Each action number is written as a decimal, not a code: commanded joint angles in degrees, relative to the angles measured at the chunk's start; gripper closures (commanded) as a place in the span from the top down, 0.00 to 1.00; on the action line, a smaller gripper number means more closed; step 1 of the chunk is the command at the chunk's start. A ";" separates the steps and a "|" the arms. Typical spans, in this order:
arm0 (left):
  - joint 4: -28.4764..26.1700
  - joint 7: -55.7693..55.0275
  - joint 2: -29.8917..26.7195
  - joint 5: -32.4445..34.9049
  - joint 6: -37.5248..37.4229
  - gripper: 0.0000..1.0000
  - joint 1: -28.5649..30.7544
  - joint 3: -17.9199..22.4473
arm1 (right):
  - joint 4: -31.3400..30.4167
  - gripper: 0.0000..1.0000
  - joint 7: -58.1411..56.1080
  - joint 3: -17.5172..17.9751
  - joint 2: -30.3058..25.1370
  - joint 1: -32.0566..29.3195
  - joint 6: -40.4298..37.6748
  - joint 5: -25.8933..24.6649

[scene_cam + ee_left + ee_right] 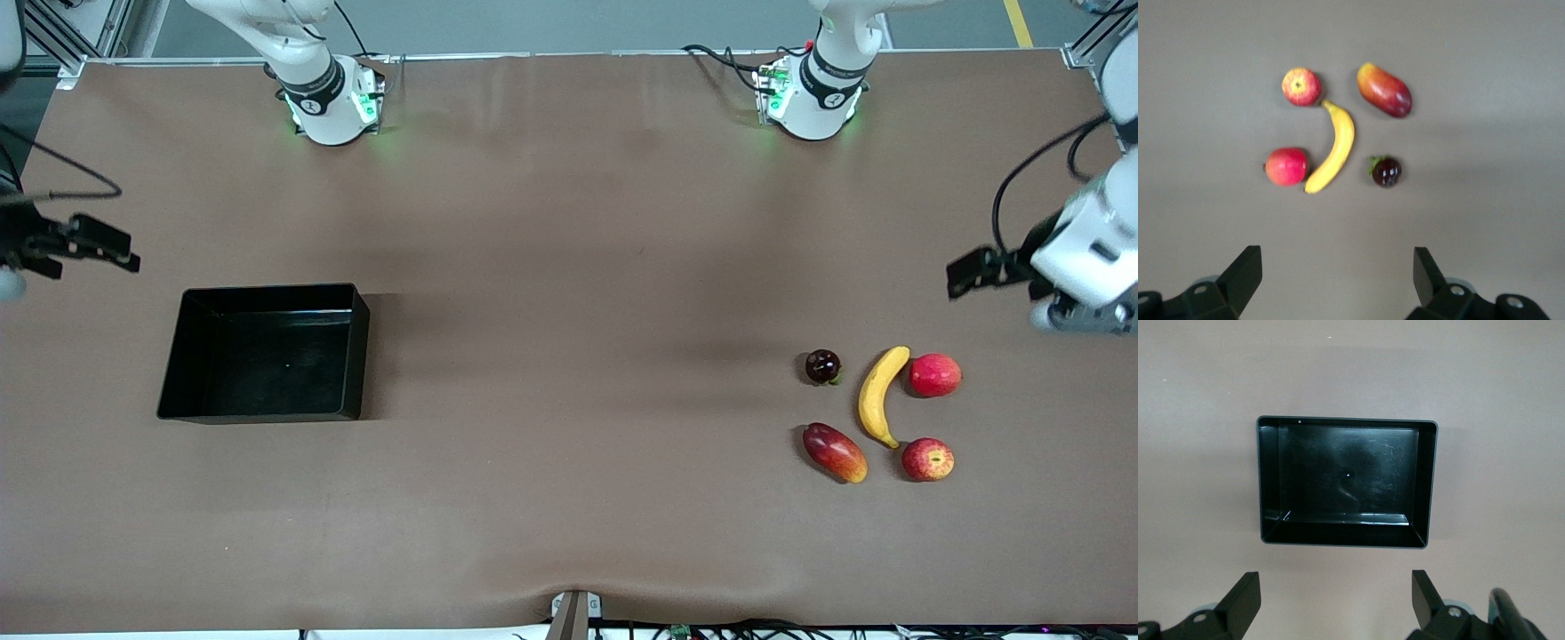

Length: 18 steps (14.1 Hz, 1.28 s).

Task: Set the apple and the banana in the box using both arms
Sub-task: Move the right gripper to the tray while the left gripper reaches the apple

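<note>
Overhead, I see both grippers — left (1336,280), right (1335,600) — jaws released, holding nothing. Banana (880,395) lies with apple (927,460) at its 4 o'clock; box (190,343) sits well apart.

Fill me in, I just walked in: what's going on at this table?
Nothing is held yet. The open left gripper hangs above the table near the curved yellow banana and streaky red-yellow apple, which lie among other fruit. The open right gripper hangs near the empty shallow black plastic box at the right arm's end.
</note>
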 commanded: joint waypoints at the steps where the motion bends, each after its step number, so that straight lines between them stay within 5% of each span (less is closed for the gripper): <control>1: 1.94 0.65 6.19 0.95 6.51 1.00 1.92 -0.10 | 1.75 1.00 0.04 0.51 2.18 -0.81 1.55 -0.18; 5: 2.12 0.66 16.12 12.70 19.26 1.00 0.95 -0.62 | 1.31 1.00 0.04 0.33 5.86 -2.30 3.76 -0.63; 8: 2.64 1.00 22.37 12.55 28.14 1.00 1.65 -0.45 | 1.31 1.00 -0.13 0.42 9.73 -5.63 5.51 -0.19; 13: 3.17 8.01 28.27 12.81 32.90 1.00 2.96 -0.28 | 1.31 1.00 -2.59 0.42 16.76 -8.37 6.48 0.43; 18: 3.17 18.99 32.93 12.72 39.14 1.00 5.95 -0.28 | 0.97 1.00 -9.96 0.33 24.23 -9.59 15.80 -4.31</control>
